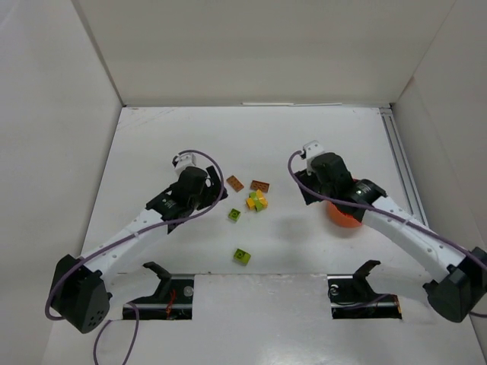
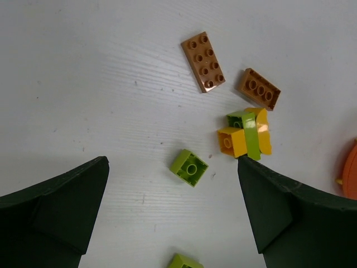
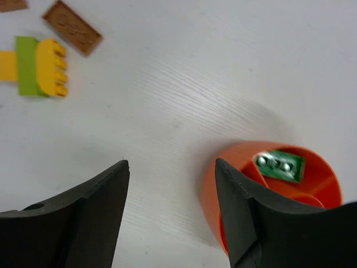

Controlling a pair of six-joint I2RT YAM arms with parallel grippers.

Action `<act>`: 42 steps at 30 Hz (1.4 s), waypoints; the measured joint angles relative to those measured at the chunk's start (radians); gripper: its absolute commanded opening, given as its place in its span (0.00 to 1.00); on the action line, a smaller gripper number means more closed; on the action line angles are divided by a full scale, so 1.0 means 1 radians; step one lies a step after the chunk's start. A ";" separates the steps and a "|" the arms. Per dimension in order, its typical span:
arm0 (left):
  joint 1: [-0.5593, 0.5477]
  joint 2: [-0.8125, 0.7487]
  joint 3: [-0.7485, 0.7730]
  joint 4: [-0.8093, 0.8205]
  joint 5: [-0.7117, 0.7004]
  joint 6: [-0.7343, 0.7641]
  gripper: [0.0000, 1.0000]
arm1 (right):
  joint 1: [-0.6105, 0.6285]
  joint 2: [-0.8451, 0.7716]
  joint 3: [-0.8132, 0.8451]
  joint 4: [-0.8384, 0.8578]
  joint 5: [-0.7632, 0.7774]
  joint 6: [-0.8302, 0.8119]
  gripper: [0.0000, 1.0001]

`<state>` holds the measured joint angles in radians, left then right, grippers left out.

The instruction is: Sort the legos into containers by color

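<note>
The legos lie mid-table: two brown ones (image 1: 234, 182) (image 1: 260, 185), a yellow and lime green cluster (image 1: 256, 201), and two lime green bricks (image 1: 235, 215) (image 1: 242, 255). My left gripper (image 1: 204, 196) hovers open just left of them. In its wrist view the left gripper (image 2: 172, 162) frames one lime green brick (image 2: 189, 167), with the cluster (image 2: 245, 137) at its right fingertip. The orange container (image 1: 344, 219) sits under my right gripper (image 1: 313, 190). The right gripper (image 3: 171, 162) is open and empty beside the container (image 3: 240, 155), which holds a dark green lego (image 3: 280, 166).
White walls enclose the table on the left, back and right. A metal rail (image 1: 402, 163) runs along the right side. Both arm bases sit at the near edge, with black mounts (image 1: 160, 275) (image 1: 364, 274) beneath them.
</note>
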<state>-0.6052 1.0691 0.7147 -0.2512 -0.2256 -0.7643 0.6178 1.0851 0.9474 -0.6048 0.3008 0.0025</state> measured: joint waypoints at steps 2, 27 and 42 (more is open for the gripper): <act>0.027 -0.005 -0.015 -0.002 0.013 -0.011 1.00 | 0.045 0.074 0.026 0.040 -0.024 -0.016 0.68; 0.091 -0.208 -0.146 -0.239 0.035 -0.222 1.00 | 0.397 0.750 0.375 0.304 -0.190 -0.239 0.69; 0.098 -0.270 -0.153 -0.249 0.039 -0.245 1.00 | 0.380 0.956 0.657 0.296 0.004 -0.176 0.67</act>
<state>-0.5076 0.7986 0.5621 -0.4999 -0.1871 -1.0096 0.9977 2.0411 1.6047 -0.3084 0.3046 -0.1738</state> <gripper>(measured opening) 0.997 0.667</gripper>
